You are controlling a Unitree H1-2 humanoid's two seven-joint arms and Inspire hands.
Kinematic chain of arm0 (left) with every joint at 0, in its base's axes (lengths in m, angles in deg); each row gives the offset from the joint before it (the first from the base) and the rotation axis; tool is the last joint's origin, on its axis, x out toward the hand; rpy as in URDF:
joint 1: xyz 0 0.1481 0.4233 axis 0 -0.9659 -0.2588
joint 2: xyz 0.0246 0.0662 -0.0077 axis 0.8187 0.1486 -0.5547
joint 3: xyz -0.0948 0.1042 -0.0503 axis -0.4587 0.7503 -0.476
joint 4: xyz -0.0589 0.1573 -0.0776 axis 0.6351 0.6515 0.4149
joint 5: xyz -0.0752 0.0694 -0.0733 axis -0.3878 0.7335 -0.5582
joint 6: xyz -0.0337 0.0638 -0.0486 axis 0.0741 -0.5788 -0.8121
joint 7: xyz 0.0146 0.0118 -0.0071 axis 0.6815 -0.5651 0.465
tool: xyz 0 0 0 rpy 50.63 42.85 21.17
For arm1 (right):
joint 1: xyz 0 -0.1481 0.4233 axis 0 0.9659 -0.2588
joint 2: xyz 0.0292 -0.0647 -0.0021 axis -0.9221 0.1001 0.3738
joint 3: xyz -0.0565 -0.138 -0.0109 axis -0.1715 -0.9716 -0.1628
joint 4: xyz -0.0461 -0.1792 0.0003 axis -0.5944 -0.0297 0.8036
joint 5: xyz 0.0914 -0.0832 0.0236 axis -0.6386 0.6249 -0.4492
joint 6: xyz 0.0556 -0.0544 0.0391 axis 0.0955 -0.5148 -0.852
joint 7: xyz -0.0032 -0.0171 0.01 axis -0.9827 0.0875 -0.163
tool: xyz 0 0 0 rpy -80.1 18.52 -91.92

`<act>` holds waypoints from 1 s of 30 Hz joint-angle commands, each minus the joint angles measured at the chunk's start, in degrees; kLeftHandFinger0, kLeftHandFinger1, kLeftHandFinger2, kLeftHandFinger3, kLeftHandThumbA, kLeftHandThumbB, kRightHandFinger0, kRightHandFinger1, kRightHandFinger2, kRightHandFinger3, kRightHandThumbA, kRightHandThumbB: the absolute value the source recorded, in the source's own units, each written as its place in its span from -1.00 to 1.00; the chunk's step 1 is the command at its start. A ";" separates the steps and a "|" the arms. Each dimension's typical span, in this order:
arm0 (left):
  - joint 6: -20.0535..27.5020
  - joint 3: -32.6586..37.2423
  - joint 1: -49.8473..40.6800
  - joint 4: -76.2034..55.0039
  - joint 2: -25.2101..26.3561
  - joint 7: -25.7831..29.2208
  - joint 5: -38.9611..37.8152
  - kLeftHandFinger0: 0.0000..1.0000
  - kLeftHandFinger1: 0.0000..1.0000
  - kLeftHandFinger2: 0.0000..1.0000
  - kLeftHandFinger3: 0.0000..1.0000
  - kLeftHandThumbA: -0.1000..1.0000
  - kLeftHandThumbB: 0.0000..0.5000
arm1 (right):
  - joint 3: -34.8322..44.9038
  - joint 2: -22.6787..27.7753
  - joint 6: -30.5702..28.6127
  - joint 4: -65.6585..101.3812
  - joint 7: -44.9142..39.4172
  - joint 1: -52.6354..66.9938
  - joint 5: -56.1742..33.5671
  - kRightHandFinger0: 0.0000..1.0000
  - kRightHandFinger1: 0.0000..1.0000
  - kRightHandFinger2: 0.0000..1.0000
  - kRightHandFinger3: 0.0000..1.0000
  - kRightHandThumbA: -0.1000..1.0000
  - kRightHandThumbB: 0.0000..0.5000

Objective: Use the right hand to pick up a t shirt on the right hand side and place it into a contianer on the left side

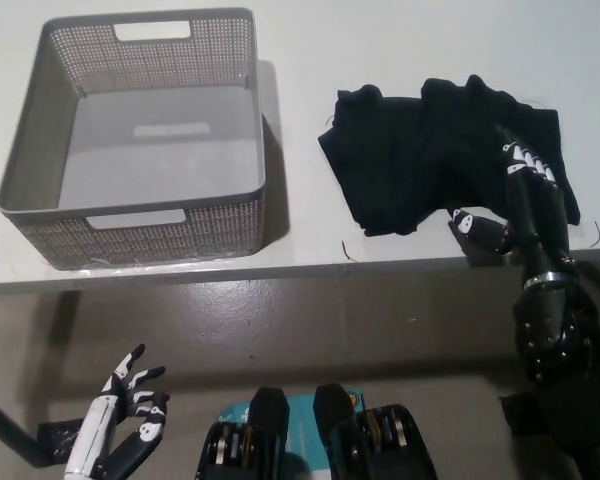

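A crumpled black t-shirt (430, 150) lies on the right half of the white table. My black right hand (520, 200) is open and hovers over the shirt's lower right part, fingers spread above the cloth and thumb (472, 226) near the table's front edge. A grey perforated basket (140, 130) stands on the left of the table with nothing inside. My white left hand (125, 405) hangs open below the table at the lower left.
The table's front edge (280, 270) runs across the picture below the basket and the shirt. A strip of bare table (295, 150) separates the basket from the shirt. Brown floor lies below the edge.
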 commanded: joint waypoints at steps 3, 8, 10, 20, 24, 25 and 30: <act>0.01 0.02 0.20 -1.73 0.99 -0.60 -0.02 0.05 0.20 0.61 1.00 0.06 0.17 | -0.44 0.04 -4.73 -8.03 2.39 -7.11 -1.94 1.00 1.00 1.00 1.00 0.72 -0.06; 0.34 -0.14 0.60 -1.64 1.11 -1.37 -1.32 0.06 0.20 0.61 1.00 0.00 0.10 | -1.13 -0.29 -7.25 -16.67 3.19 -10.53 -2.67 1.00 1.00 1.00 1.00 0.86 0.05; -0.27 -0.14 0.49 -2.00 1.08 -1.20 -0.77 0.06 0.20 0.61 1.00 0.07 0.17 | -1.39 -0.41 -7.69 -19.50 3.37 -11.45 -2.80 1.00 1.00 1.00 1.00 0.84 -0.01; -0.19 -0.06 0.55 -2.28 1.02 -1.27 -0.88 0.06 0.21 0.59 1.00 0.04 0.13 | -1.05 -2.35 -13.06 -32.39 9.28 -15.68 -5.05 1.00 1.00 1.00 1.00 0.03 -0.29; -0.09 -0.01 0.48 -2.19 1.08 -1.33 -0.74 0.05 0.20 0.58 1.00 0.04 0.13 | 1.35 -3.90 -22.42 -36.55 19.34 -16.33 -7.32 0.23 0.50 0.69 0.96 -1.00 -0.42; -0.32 -0.05 0.35 -2.44 1.00 -1.32 -0.81 0.04 0.20 0.58 1.00 0.07 0.18 | 1.55 -4.22 -23.70 -37.26 20.28 -16.56 -7.48 -0.04 0.14 0.34 0.72 -1.00 -0.47; -0.58 0.01 0.43 -2.50 0.99 -1.38 -0.61 0.07 0.20 0.56 1.00 0.08 0.21 | 0.76 -4.86 -25.79 -38.43 19.44 -16.84 -7.86 0.00 0.13 0.30 0.57 -0.90 -1.00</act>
